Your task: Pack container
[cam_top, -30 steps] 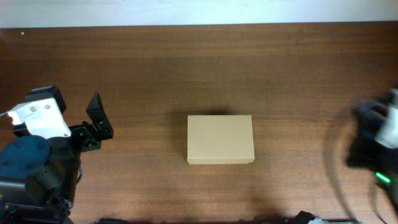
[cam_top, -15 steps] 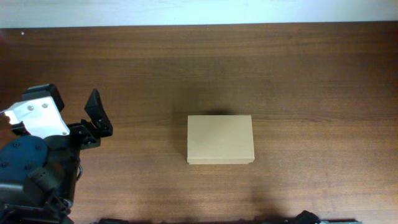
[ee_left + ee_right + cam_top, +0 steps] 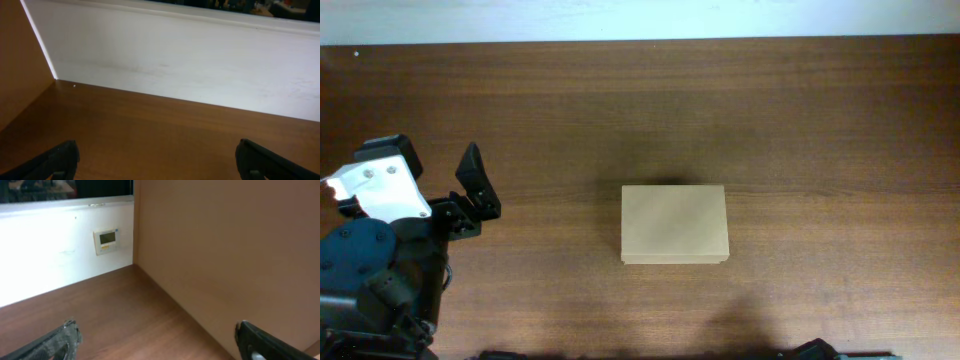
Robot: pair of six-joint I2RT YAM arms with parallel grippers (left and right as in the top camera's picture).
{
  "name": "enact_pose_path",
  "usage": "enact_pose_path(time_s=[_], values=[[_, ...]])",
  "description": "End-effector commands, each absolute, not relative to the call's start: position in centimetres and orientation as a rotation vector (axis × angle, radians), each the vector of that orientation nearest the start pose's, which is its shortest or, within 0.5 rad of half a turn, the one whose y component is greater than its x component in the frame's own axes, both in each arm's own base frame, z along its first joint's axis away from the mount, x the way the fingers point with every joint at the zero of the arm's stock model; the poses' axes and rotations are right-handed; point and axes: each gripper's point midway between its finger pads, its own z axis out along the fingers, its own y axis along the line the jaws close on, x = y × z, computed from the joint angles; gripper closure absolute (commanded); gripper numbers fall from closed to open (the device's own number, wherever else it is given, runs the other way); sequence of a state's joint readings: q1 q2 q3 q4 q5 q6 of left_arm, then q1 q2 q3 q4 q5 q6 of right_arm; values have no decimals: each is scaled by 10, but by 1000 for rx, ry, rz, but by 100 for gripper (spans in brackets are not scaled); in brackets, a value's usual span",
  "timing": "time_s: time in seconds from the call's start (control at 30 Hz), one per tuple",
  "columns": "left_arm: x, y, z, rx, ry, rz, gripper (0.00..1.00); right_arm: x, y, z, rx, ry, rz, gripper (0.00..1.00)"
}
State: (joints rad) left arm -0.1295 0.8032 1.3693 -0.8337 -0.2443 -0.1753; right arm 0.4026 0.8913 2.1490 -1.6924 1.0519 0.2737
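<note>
The container [image 3: 675, 223], a plain tan cardboard box, lies with its flap lid closed in the middle of the wooden table [image 3: 800, 120]. My left gripper [image 3: 432, 160] stands well to the left of it, pointing at the back wall. In the left wrist view the left gripper [image 3: 157, 152] is open, with only bare table between its dark fingertips [image 3: 62, 157]. The right arm is out of the overhead view. In its own wrist view my right gripper [image 3: 157, 332] is open and holds nothing; the container does not show in either wrist view.
A white wall [image 3: 190, 65] runs along the back of the table. A tan side panel [image 3: 225, 255] closes the right side and another [image 3: 17, 70] the left. A small wall display [image 3: 106, 239] hangs on the back wall near the right corner.
The right arm, blurred at the right edge of the overhead view a second ago, has gone out of that view. The container and the left arm have not moved.
</note>
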Motion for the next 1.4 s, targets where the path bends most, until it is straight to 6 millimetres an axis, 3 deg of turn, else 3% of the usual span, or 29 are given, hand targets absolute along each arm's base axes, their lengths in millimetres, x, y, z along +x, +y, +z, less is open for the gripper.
enact_pose_path(time_s=[0.0, 1.0, 1.2, 1.37], values=[[245, 13, 427, -212, 1809, 36, 0, 73, -131, 502, 514, 1750, -586, 1], [223, 16, 371, -191, 2056, 94, 0, 74, -131, 503, 518, 1745, -581, 1], [219, 17, 364, -188, 2087, 102, 0, 83, -118, 531, 573, 1607, -369, 1], [214, 17, 357, -185, 2121, 110, 1, 63, -114, 555, 653, 1455, -267, 1]])
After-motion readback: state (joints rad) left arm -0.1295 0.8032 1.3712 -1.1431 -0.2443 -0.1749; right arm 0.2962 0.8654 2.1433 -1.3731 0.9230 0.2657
